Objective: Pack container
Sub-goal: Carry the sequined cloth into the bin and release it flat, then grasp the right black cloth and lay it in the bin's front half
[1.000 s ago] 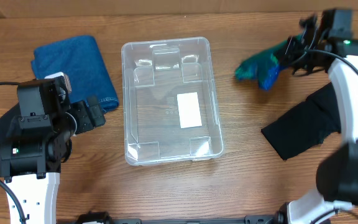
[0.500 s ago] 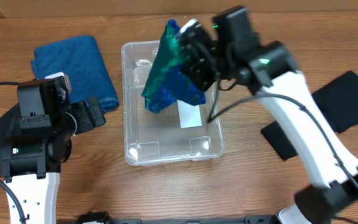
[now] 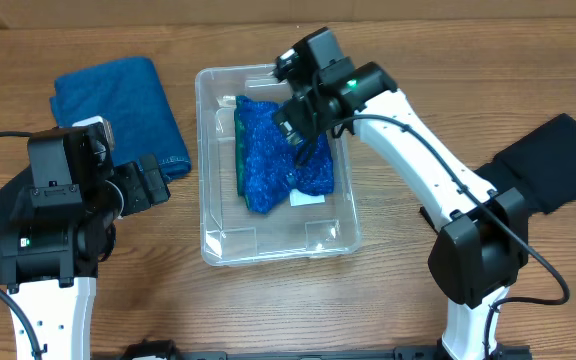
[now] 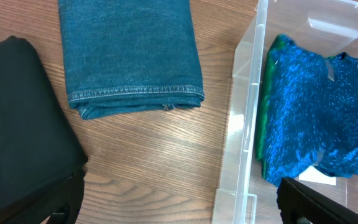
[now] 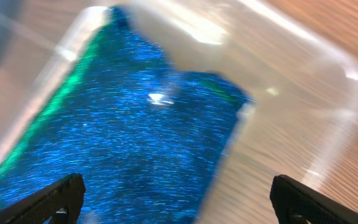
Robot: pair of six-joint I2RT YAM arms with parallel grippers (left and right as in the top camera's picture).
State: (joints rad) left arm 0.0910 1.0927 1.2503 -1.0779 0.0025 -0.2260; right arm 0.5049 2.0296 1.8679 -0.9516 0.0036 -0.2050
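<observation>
The clear container point(image 3: 206, 170) stands in the middle of the table. A shiny blue cloth with a green edge point(image 3: 273, 160) lies flat inside it, over most of the white label. My right gripper point(image 3: 299, 125) hovers just above that cloth, open, with nothing between its fingers. In the right wrist view the blue cloth point(image 5: 123, 143) fills the space under the open right gripper point(image 5: 179, 202), and the container wall point(image 5: 328, 74) curves round it. My left gripper point(image 3: 158, 184) stands open left of the container. The left wrist view has the left gripper point(image 4: 179, 208) open over bare wood beside the container wall point(image 4: 244, 124).
A folded blue denim cloth point(image 3: 118, 105) lies at the back left, also in the left wrist view point(image 4: 129, 50). One black cloth point(image 3: 513, 185) lies at the right, partly under the right arm. Another black cloth point(image 4: 17, 124) lies beneath the left arm.
My right gripper carried the blue-green cloth from the far right to over the container and let it go. The cloth now lies inside. The left arm has not moved.
</observation>
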